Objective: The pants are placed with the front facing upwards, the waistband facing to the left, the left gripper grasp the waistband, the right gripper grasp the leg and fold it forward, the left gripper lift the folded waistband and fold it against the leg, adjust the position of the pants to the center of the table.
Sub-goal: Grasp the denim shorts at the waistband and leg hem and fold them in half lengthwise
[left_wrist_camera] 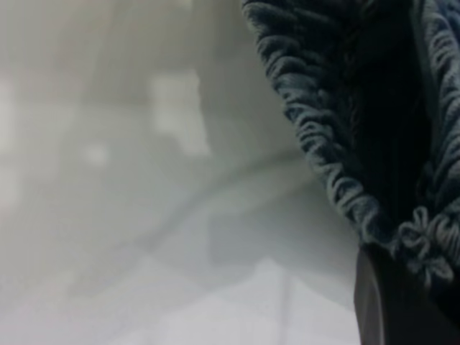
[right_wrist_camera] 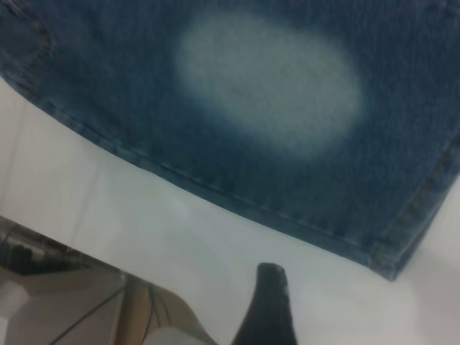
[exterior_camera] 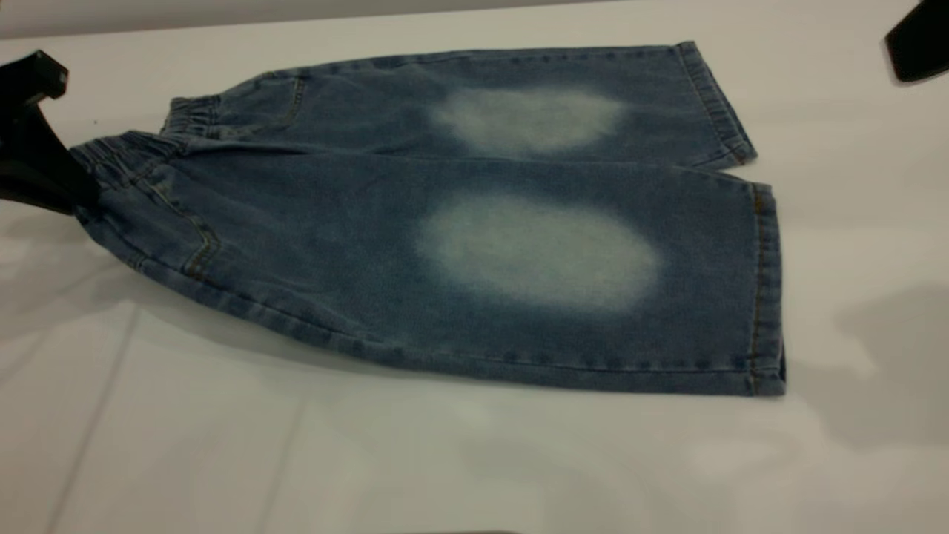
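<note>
1. While my left gripper sits at the waistband, I cannot tell whether its fingers have closed on the cloth; the left wrist view shows gathered elastic pressed against one dark finger and no more.
2. My right gripper hangs at the far right corner, well apart from the pants. Only one fingertip shows in its own view, so I cannot tell its state either.
3. I see the pants lying flat on the table, front up, waistband to the left, both legs running right, the near leg hem free.
4. I judge the denim soft but fairly heavy and floppy: it should drape and sag from any single pinch, not slide much.
5. I reckon the elastic band is thick and ridged, a good place to bite; the stitched hem is the firm spot for my right gripper.
6. Around the pants the table is white, smooth and faintly glossy, with open room on every side for the fold.
</note>
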Tool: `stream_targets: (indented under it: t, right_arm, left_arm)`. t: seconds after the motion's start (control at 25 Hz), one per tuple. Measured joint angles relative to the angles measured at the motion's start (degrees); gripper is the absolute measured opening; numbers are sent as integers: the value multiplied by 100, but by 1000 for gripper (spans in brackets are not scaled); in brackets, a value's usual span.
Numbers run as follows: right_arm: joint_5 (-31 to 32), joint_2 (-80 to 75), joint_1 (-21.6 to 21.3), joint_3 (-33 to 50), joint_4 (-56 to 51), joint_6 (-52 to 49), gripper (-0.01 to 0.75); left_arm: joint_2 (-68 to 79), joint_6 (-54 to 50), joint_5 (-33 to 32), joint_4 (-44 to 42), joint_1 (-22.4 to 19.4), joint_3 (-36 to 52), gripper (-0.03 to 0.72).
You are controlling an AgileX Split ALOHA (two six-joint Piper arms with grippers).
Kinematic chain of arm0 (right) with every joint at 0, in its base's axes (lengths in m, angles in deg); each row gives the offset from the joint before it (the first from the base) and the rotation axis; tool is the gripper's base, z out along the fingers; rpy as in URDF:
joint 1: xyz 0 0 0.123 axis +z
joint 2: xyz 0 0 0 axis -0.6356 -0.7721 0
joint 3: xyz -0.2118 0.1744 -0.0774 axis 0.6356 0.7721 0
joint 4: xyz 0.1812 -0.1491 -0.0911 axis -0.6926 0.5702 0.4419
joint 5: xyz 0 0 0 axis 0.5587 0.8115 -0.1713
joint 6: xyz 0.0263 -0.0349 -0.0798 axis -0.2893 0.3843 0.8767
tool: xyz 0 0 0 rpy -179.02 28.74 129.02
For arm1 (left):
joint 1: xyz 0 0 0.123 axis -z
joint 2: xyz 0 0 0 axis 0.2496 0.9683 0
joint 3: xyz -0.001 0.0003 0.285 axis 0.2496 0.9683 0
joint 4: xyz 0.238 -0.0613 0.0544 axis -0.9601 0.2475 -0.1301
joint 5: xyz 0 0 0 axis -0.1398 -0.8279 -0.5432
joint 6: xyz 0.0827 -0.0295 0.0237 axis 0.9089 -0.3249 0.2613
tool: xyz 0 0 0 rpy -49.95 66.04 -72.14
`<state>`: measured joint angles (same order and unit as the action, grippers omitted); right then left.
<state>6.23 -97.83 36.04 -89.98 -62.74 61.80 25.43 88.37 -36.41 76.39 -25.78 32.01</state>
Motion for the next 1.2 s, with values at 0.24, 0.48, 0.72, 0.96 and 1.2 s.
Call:
stream_targets:
  t: [0.24,0.48,0.72,0.96,1.2]
  right_arm:
    - [-635,-1238,603,0,-112,204,537]
    - [-1597,-2300,1558,0,-183,268,537]
    - [-2017,-2925,1771,-5,-196,330,537]
    - [-2270,-3276,1771,-125,-207,390,537]
    - [-2305,-3574,1771,-293,-277,462,537]
  left_arm:
    - [-2,0,-8,-5,10,0,67]
    - [-2,9,-13,-5,10,0,67]
    - [-2,9,-13,-5,10,0,67]
    - [-2,9,-13,-5,10,0,67]
    - [-2,9,-13,-5,10,0,67]
